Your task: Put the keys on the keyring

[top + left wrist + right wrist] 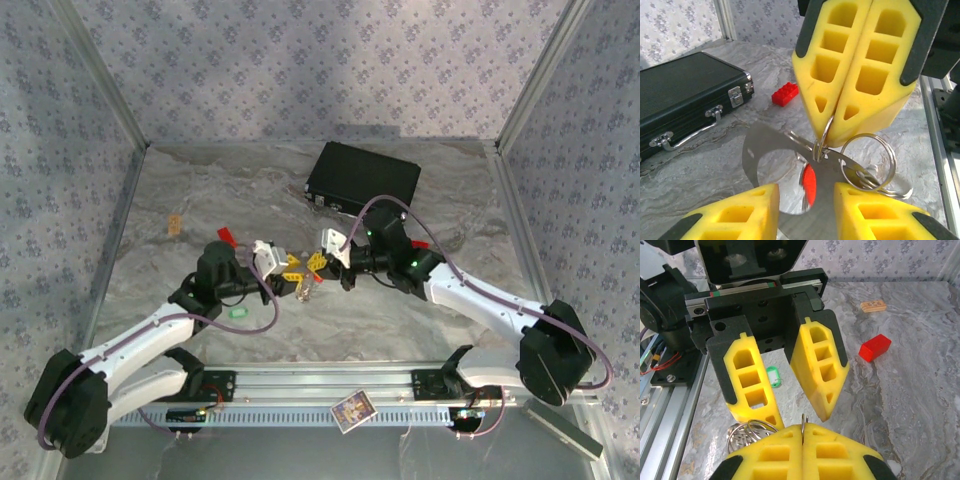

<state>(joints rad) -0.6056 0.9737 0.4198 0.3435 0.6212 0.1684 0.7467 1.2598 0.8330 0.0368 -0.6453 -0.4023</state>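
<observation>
Two right fingers [810,87] pinch the keyring [825,129] in left wrist view

Robotics laboratory test cell. The marble-patterned worktop [200,190] is enclosed by patterned fabric walls [300,60] stretched on aluminium corner posts [101,75]. An aluminium extrusion rail [320,378] along the near edge carries the bases of the left arm [150,335] and right arm [480,300], with exposed purple cabling [385,199].
</observation>
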